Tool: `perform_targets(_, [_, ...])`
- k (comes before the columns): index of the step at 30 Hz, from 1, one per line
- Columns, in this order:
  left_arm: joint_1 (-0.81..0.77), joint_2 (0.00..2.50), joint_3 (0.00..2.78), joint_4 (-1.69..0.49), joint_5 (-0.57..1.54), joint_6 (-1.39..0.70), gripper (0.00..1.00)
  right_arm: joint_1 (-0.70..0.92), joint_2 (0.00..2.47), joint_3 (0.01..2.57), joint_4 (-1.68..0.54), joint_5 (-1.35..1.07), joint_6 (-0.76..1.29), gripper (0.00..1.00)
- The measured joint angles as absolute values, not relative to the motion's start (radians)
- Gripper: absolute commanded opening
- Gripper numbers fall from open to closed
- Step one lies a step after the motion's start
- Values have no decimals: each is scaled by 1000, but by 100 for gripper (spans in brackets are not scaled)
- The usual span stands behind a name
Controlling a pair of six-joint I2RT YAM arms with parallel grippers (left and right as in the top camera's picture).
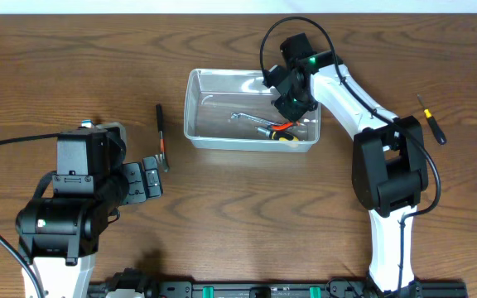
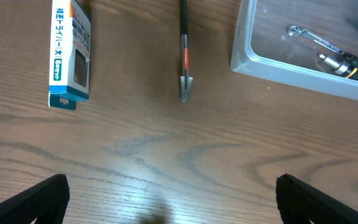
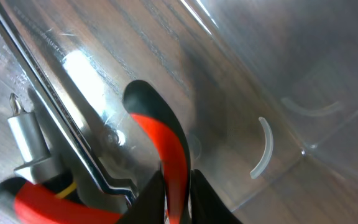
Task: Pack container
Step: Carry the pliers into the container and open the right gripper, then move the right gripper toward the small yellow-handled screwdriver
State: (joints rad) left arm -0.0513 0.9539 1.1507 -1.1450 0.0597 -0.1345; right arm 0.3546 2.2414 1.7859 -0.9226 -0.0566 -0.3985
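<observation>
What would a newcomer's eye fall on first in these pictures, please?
The right pincer hangs inside the clear container at the middle of the table, a red-and-black tool handle between its jaws. A small wrench lies on the container's floor beside it, and a slim black tool lies on the wood just left of the container.
</observation>
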Motion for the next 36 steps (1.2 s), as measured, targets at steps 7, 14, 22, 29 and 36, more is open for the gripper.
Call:
perform_targets(7, [-51, 954, 1151, -1146, 60, -134, 98, 355, 2241, 1786, -920, -56, -398, 27])
perform_targets(14, [-51, 954, 1151, -1148, 60, -134, 98, 355, 2241, 1798, -941, -56, -398, 27])
perform_targets(22, [-51, 954, 1151, -1148, 60, -134, 98, 353, 2247, 2045, -1162, -52, -392, 62])
perform_targets(29, [-51, 954, 1151, -1148, 60, -134, 98, 263, 2233, 2356, -1400, -43, -349, 99])
perform_targets(36, [-51, 954, 1151, -1143, 60, -134, 98, -17, 2157, 2546, -1642, -24, -262, 99])
